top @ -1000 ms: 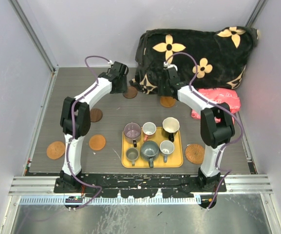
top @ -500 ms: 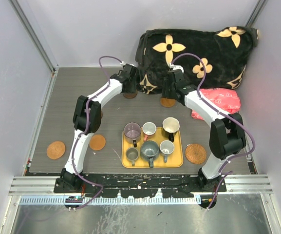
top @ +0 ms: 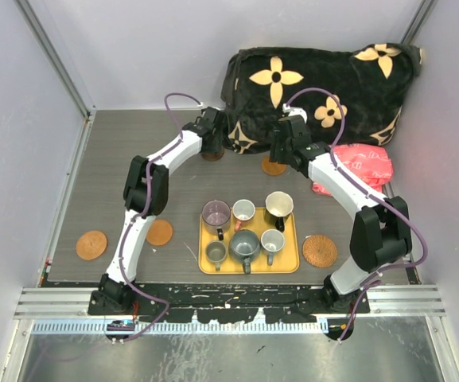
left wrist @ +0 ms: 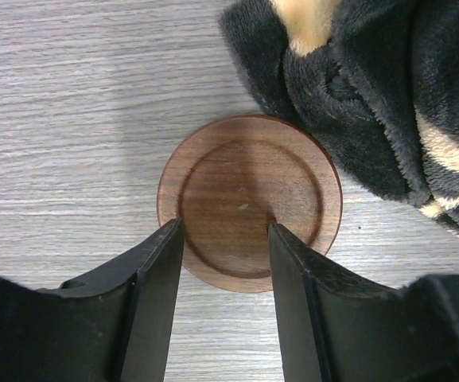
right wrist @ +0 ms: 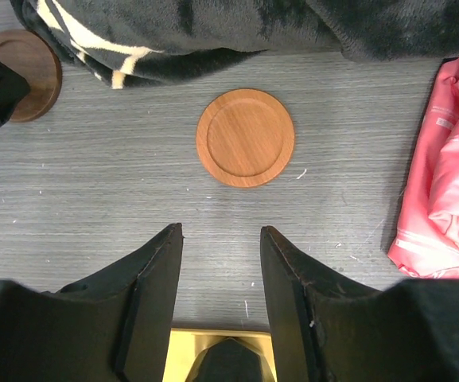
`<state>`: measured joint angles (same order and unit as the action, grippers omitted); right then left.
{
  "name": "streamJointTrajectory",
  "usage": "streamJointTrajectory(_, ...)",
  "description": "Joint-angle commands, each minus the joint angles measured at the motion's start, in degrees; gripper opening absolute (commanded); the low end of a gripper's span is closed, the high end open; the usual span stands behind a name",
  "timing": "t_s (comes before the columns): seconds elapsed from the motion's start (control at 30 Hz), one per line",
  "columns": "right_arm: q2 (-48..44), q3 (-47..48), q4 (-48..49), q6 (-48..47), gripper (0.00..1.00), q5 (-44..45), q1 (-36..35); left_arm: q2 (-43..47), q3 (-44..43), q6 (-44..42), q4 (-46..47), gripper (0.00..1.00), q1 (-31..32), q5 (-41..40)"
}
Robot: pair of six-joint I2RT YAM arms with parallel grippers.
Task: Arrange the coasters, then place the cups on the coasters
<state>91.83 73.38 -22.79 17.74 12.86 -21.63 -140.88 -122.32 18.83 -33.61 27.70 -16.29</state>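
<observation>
A dark brown coaster (left wrist: 249,203) lies flat by the blanket's edge, and my left gripper (left wrist: 225,231) hangs open over its near rim, fingers straddling it. An orange-brown coaster (right wrist: 245,137) lies ahead of my right gripper (right wrist: 221,231), which is open, empty and clear of it. In the top view my left gripper (top: 211,146) and right gripper (top: 279,153) sit at the back of the table. More coasters lie at the front: two orange-brown (top: 91,244) (top: 159,232) and a woven one (top: 319,251). Several cups, among them purple (top: 215,213) and black (top: 278,204), stand on the yellow tray (top: 293,263).
A black blanket with tan flowers (top: 317,87) is heaped at the back right, its edge touching the dark coaster. A pink bag (top: 360,167) lies on the right. The tray's far edge (right wrist: 181,350) is nearer the front than my right gripper.
Both arms have moved to the right. My left gripper has shifted right, over the dark coaster. The right gripper has edged right; its arm swung out to the right.
</observation>
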Motion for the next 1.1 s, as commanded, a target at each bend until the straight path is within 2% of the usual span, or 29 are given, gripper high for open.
streamJointTrajectory(0.0, -3.1, -0.3, 0.2, 0.0, 0.50, 1.7, -0.2, 0.9, 1.5, -0.1, 0.9, 0.47, 0.4, 0.9)
streamJointTrajectory(0.43, -4.1, -2.9, 1.2, 1.3, 0.50, 0.3, -0.2, 5.8, 13.1, 0.5, 1.3, 0.44, 3.5, 2.8)
streamJointTrajectory(1.07, -6.7, -5.4, 1.2, 2.5, 0.50, 0.2, -0.2, 8.0, 15.9, 2.5, -0.3, 0.42, 7.9, 8.4)
